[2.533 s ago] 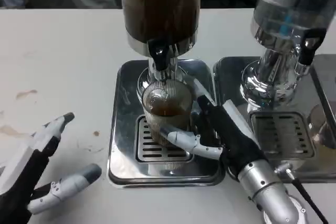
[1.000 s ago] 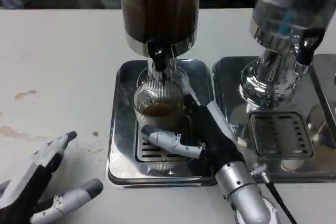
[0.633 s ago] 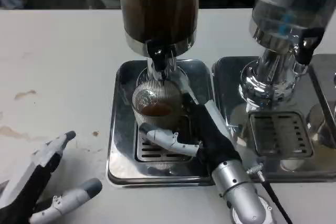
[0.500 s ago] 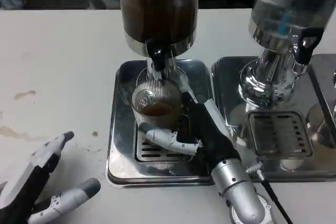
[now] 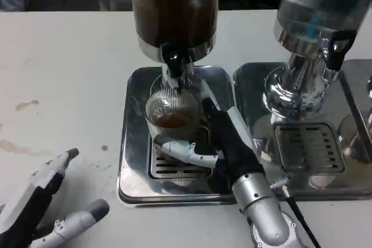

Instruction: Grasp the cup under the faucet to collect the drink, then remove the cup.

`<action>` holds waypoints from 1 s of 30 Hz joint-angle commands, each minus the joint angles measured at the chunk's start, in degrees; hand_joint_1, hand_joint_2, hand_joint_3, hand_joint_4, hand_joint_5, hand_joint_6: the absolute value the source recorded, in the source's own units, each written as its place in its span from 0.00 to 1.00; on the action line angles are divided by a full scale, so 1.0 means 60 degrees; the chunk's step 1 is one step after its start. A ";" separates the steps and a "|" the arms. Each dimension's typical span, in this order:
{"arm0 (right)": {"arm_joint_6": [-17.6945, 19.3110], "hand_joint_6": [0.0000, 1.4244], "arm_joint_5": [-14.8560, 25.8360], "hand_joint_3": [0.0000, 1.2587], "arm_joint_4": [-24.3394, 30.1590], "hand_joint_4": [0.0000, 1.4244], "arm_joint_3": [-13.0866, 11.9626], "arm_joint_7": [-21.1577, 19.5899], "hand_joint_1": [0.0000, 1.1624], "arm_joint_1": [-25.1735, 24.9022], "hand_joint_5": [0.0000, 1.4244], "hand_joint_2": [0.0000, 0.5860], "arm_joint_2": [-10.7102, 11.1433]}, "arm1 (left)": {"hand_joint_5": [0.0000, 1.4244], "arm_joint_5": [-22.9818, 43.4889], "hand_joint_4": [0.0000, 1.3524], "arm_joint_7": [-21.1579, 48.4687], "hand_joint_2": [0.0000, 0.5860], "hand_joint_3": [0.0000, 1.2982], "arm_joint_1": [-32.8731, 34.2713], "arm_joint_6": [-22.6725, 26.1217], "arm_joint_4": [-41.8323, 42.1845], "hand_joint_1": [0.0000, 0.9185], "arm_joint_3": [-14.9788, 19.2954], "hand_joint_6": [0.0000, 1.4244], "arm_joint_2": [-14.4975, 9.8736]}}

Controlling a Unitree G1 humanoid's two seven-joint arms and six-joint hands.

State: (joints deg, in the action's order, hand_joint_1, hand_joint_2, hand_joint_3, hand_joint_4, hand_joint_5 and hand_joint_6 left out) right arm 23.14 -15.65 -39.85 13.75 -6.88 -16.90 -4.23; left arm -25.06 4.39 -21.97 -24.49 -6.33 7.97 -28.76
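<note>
A ribbed clear cup with brown drink in it stands on the drip tray right under the black faucet of the dark drink dispenser. My right hand is just starting to close around the cup from its right side, with one white finger across the cup's front. My left hand rests open on the white table at the lower left, fingers spread, far from the cup.
A second dispenser with clear liquid stands to the right on its own steel drip tray. Brown stains mark the table at the left. A cable runs from my right wrist at the bottom.
The right hand has moved in around the cup and shifted slightly left with it. The left hand has slid a little lower toward the picture's corner.
</note>
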 commanded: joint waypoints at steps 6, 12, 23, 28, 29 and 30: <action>0.0108 0.18 0.0200 0.10 -0.0520 0.16 -0.0048 -0.0161 0.80 -0.0163 0.14 0.30 -0.0354 | 0.00 0.0103 0.00 -0.0149 0.05 0.00 -0.0134 0.0123 0.0166 0.00 0.0108 0.00 -0.0097; 0.0171 0.29 0.0218 0.17 -0.0791 0.21 0.0029 -0.0241 0.82 -0.0237 0.20 0.31 -0.0428 | 0.00 0.0152 0.00 -0.0141 0.05 0.00 -0.0239 0.0146 0.0238 0.00 0.0166 0.00 -0.0088; 0.0454 0.42 0.0264 0.36 -0.0858 0.34 -0.0019 -0.0663 0.87 -0.0240 0.32 0.34 -0.0476 | 0.00 0.0214 0.00 -0.0118 0.05 0.00 -0.0301 0.0222 0.0323 0.00 0.0162 0.00 -0.0112; 0.0676 0.49 0.0196 0.42 -0.0733 0.39 -0.0022 -0.1192 0.90 -0.0154 0.39 0.32 -0.0504 | 0.00 0.0209 0.00 -0.0094 0.05 0.00 -0.0216 0.0219 0.0294 0.00 0.0118 0.00 -0.0128; 0.0716 0.52 0.0177 0.43 -0.0702 0.40 -0.0022 -0.1299 0.91 -0.0135 0.41 0.32 -0.0501 | 0.00 0.0212 0.00 -0.0090 0.05 0.00 -0.0200 0.0215 0.0282 0.00 0.0114 0.00 -0.0132; 0.0763 0.54 0.0150 0.44 -0.0658 0.40 -0.0029 -0.1424 0.91 -0.0109 0.42 0.32 -0.0499 | 0.00 0.0216 0.00 -0.0084 0.05 0.00 -0.0182 0.0216 0.0273 0.00 0.0111 0.00 -0.0133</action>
State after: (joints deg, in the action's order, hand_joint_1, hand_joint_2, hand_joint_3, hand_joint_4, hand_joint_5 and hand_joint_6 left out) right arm 26.36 -14.56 -44.32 13.78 -13.70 -18.83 -4.90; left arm -24.19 4.36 -23.31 -23.52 -5.07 8.54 -28.76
